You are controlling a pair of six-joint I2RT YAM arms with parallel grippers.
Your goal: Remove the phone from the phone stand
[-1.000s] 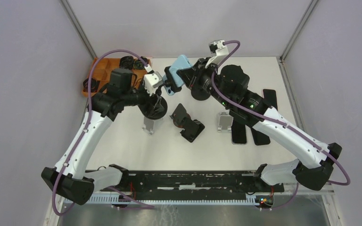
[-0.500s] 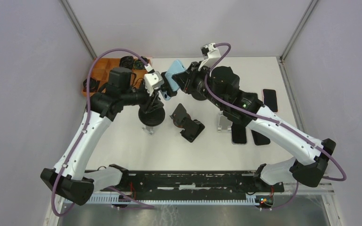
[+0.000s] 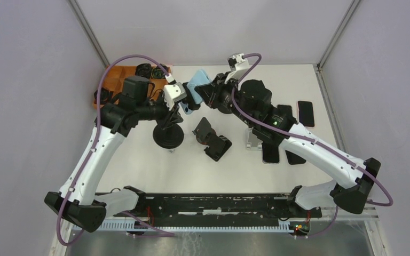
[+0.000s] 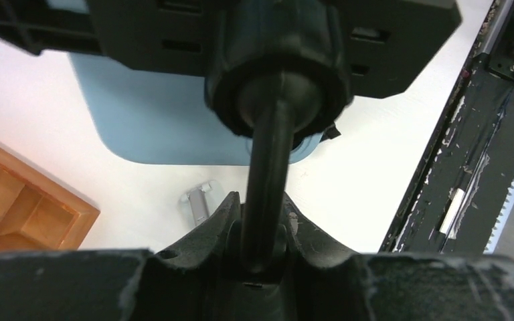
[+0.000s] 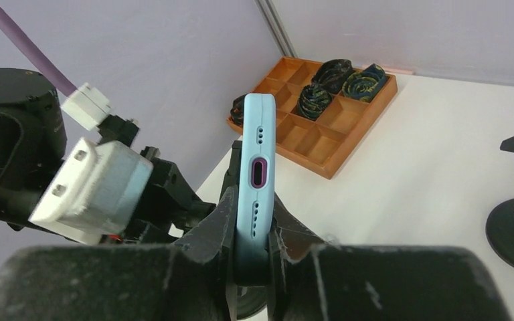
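Beyond, coils (image 5: 334, 70) are kept in the tray (image 5: 308, 144); the phone (image 5: 258, 174) is pinched by the right gripper (image 5: 251, 207), the stand (image 4: 271, 160) by the left gripper (image 4: 262, 234).

Top cam sits high behind my bases, looking down over the whole table (image 3: 192, 176). Left wrist cam is jammed close, looking along the stand stem (image 4: 271, 167) at the phone (image 4: 167, 120) back. Right wrist cam, also close, faces the phone's bottom edge and the wooden tray (image 5: 321, 127) beyond. All three share phone and tray.
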